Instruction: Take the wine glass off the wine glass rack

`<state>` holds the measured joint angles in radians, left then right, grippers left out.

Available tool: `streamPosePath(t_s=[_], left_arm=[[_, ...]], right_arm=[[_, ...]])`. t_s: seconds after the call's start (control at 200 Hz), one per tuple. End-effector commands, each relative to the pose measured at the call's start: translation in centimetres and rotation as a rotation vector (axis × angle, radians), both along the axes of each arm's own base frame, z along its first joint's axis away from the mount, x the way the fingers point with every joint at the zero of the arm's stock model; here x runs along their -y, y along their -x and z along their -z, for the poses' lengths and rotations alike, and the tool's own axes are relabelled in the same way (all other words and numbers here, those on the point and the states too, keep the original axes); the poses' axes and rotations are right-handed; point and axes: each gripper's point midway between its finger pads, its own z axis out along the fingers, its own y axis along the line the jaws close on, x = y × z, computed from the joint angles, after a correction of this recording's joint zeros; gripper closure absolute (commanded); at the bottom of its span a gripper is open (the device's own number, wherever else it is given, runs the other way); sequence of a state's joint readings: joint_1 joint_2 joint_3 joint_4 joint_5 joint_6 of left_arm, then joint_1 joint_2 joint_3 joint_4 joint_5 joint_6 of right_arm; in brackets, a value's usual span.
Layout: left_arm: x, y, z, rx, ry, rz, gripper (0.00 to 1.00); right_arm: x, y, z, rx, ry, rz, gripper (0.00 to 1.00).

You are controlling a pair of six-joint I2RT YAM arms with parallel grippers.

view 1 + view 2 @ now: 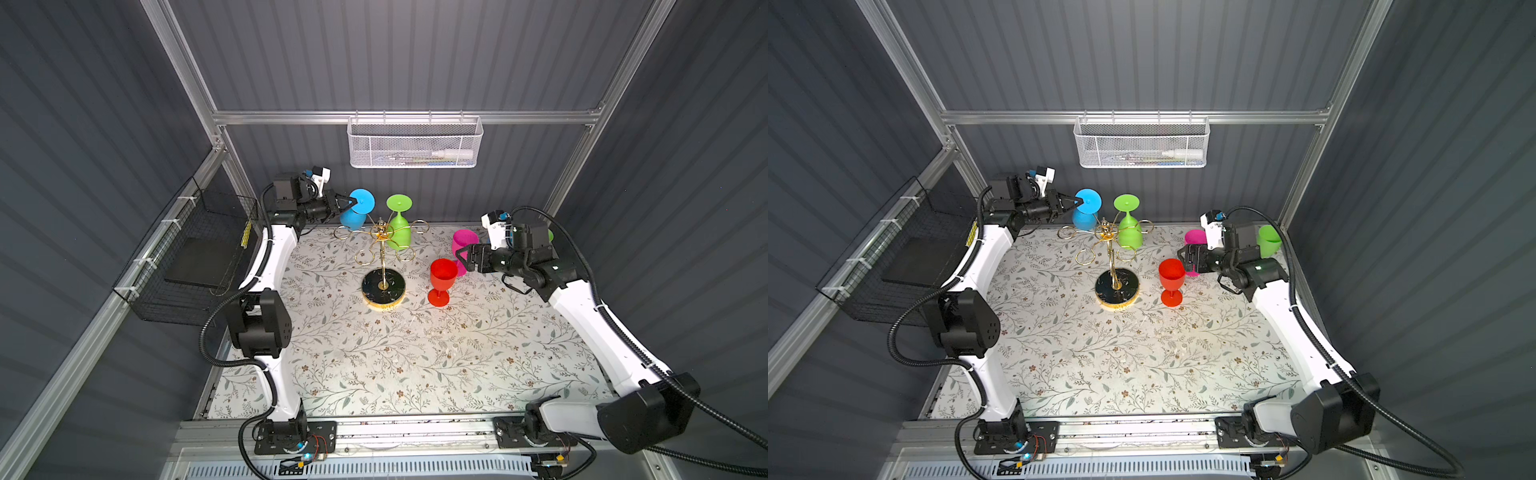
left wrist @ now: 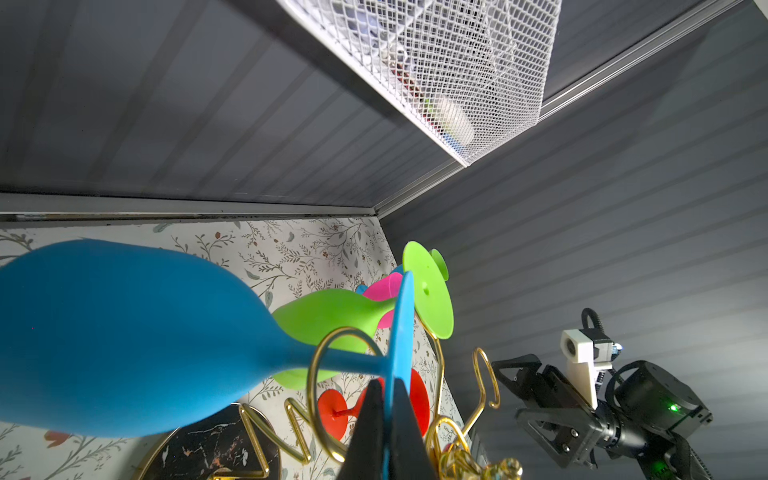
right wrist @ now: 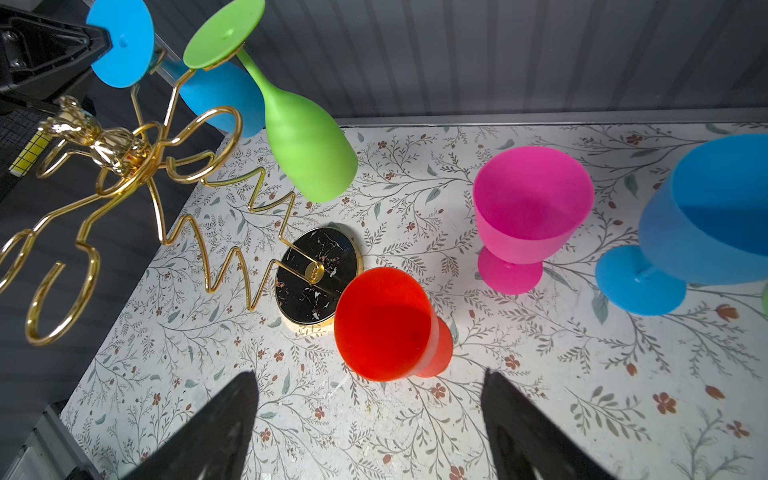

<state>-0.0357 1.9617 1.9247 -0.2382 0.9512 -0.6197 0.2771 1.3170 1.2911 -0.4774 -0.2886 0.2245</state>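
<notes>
Rack: the gold wire rack [image 1: 395,286] stands upright on the flowered table [image 1: 415,357], with its round black base flat.
Glass in hand: the blue glass [image 1: 352,221] hangs bowl-down from a curled arm at the rack's top, on the left arm's side. Its stem runs through the loop and its foot [image 1: 362,200] sits above the wire.
Left claw: the left claw [image 1: 351,202] is pinched almost flat on the rim of that foot. The left wrist view shows both fingers pressed against the thin disc.
Right claw: the right claw [image 3: 370,374] is spread wide and holds nothing. It hovers over the table on the right arm's side of the rack's base, with the red glass [image 1: 442,274] just ahead of it.
Also on the rack: a green glass [image 1: 400,236] hangs bowl-down from the arm next to the blue one.
Off the rack: the red glass stands upright just beside the rack's base. A pink glass [image 1: 463,241] stands farther from the rack on the same side. A second blue glass [image 3: 706,232] and a green cup [image 1: 1268,241] stand farther out again.
Done: four of the rack's arms are bare and four pieces stand on the table, so most of the job looks finished.
Left: the grip is made, but the blue glass is not yet free. Its stem probably has to slide out through the loop's open side. The green glass likely comes after that.
</notes>
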Motion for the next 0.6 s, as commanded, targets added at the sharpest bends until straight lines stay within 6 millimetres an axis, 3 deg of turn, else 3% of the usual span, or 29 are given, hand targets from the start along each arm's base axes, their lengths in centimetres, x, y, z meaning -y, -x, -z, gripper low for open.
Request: streamPosePath(t_s=[0.0, 0.595], left_arm=[[-0.2, 1.3, -3.3, 0.066, 0.041, 0.020, 1.00], [0.1, 2.9, -3.2, 0.053, 0.056, 0.066, 1.00]], right_arm=[[0.1, 0.3, -0.3, 0.009, -0.009, -0.002, 0.14], [0.3, 0.5, -0.6, 0.018, -0.001, -0.002, 0.13]])
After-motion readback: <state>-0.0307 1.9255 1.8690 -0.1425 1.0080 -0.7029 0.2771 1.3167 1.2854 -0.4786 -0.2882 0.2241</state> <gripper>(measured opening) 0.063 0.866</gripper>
